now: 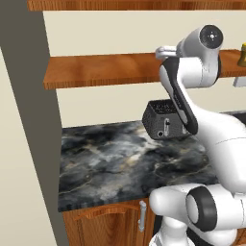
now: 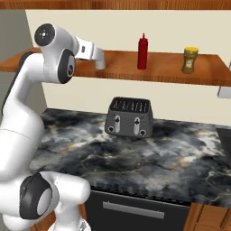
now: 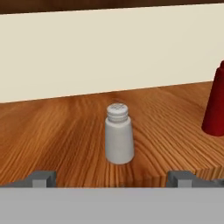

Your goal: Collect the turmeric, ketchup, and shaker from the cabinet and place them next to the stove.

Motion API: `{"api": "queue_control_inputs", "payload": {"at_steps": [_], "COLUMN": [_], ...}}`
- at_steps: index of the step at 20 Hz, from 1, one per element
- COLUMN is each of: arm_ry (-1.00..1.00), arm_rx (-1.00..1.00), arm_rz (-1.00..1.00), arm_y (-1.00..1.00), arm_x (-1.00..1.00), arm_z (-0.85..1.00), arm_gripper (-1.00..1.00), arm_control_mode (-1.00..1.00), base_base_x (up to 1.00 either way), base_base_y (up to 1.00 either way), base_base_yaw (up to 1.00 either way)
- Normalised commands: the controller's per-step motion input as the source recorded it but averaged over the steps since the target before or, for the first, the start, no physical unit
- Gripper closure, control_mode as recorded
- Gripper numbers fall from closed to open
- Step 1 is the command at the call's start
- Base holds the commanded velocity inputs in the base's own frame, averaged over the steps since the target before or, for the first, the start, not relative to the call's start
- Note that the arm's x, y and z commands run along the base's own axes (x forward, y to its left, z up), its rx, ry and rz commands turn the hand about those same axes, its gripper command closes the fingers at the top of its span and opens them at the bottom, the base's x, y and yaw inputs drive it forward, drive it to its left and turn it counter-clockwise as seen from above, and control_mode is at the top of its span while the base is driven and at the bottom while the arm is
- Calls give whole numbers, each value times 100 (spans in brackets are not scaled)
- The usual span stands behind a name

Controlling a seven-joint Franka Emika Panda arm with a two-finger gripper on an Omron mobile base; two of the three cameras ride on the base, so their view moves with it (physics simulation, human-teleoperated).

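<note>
While the arm reaches up to the cabinet point(image 2: 126, 67), its end effector point(image 3: 111, 177) hangs level with the shelf board, fingers spread wide and released, gripping nothing; the shaker point(image 3: 118, 133) stands upright on the wood straight ahead of it, just beyond the fingertips point(image 3: 43, 177) and centred between them; the ketchup point(image 2: 143, 51) sits on the same board off to the end effector's right, apart from the shaker; farther right again stands the turmeric point(image 2: 190, 60); below the end effector, a dark toaster point(image 2: 129, 117) rests on the marbled tabletop point(image 2: 149, 158).
</note>
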Motion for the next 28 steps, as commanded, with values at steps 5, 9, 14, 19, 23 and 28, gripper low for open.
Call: {"api": "queue_control_inputs", "payload": {"at_steps": [5, 9, 14, 19, 23, 28], "arm_ry": [0, 0, 0, 1, 1, 1], "arm_rx": [0, 1, 0, 0, 0, 0], "arm_rz": [1, 2, 1, 0, 2, 2], "arm_y": [-5, -7, -5, -6, -8, -3], "arm_x": [38, 31, 32, 21, 4, 3], "arm_z": [0, 0, 0, -2, -11, -18], "arm_gripper": [-100, -100, -100, -100, -100, -100], "arm_control_mode": [-100, -100, -100, -100, -100, -100], "base_base_x": [0, 0, 0, 0, 0, 0], "base_base_y": [0, 0, 0, 0, 0, 0], "base_base_yaw": [0, 0, 0, 0, 0, 0]}}
